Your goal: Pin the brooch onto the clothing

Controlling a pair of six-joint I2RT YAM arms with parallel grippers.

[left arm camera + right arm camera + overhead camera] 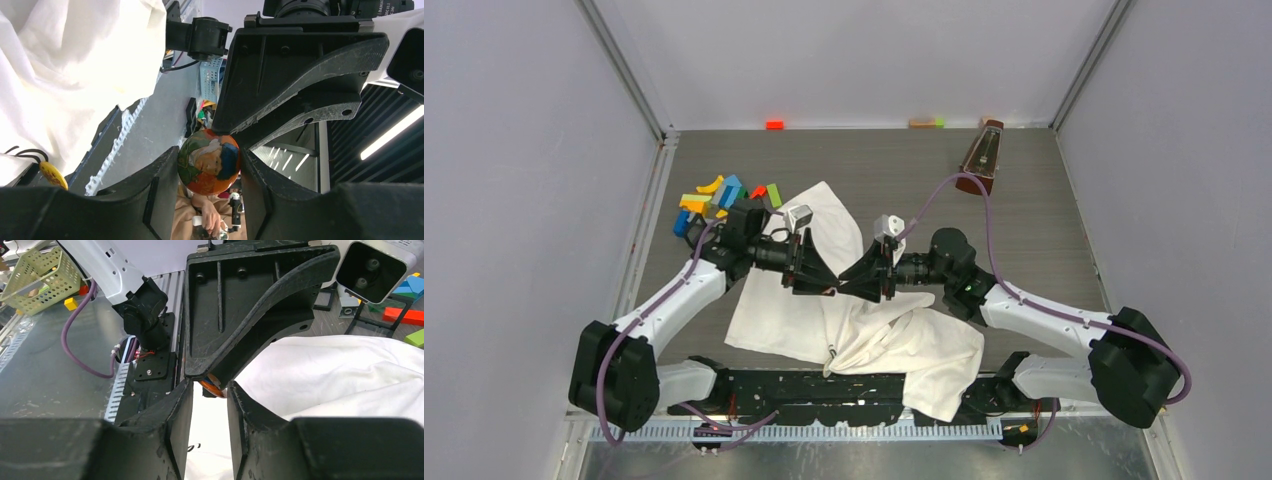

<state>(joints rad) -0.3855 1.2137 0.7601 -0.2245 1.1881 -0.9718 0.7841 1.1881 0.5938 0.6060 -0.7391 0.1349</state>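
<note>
The clothing [804,320] is a white T-shirt lying crumpled on the table's near middle, with one end hanging over the front edge. The brooch [209,162] is a round badge with a painted portrait on orange. My left gripper [209,159] is shut on it, one finger on each side, above the shirt. My right gripper [210,388] meets it tip to tip; its jaws are narrow but open, with the brooch's orange rim [212,386] between the tips. In the top view both grippers [836,289] meet over the shirt's middle.
Several coloured blocks [719,195] lie at the back left beside the left arm. A brown metronome-shaped object [982,155] stands at the back right. Small blocks [774,124] sit along the back wall. A green basket [37,272] is beyond the table.
</note>
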